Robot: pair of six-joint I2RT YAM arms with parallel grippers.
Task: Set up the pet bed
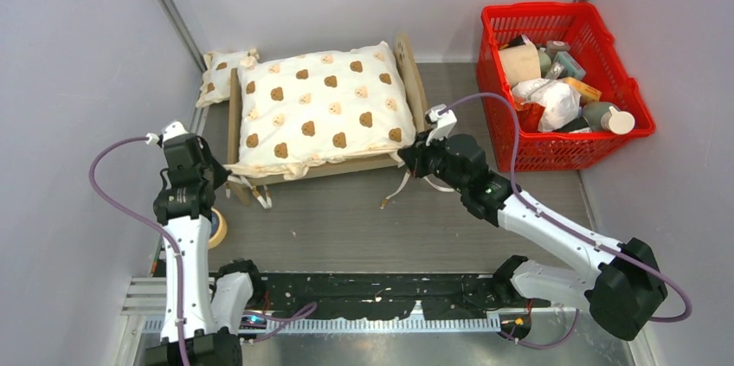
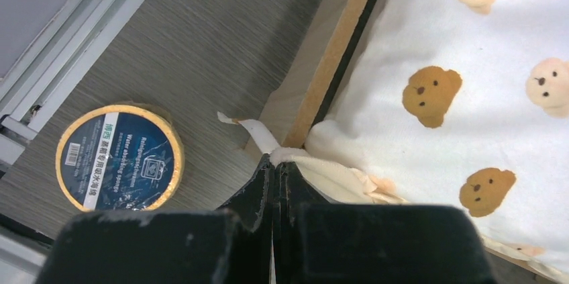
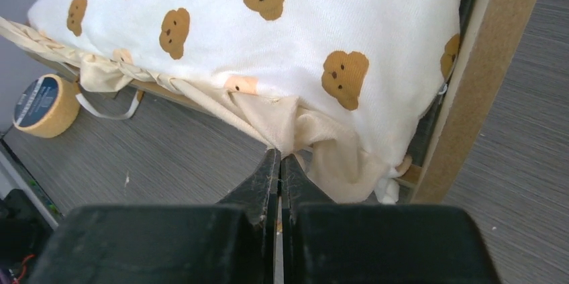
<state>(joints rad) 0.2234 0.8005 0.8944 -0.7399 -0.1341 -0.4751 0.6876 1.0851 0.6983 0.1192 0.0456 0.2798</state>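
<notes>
The pet bed is a light-wood frame with its arched headboard on the right. A cream bear-print cushion lies on it and hides the base. My left gripper is at the cushion's near left corner. In the left wrist view the gripper is shut on the ruffled corner of the cushion, beside the wood rail. My right gripper is at the near right corner. In the right wrist view it is shut on the ruffle of the cushion, next to the headboard.
A small bear-print pillow lies behind the bed's left end. A yellow-rimmed tape roll sits by the left arm. A red basket of mixed items stands at the right. White tie ribbons trail on the table.
</notes>
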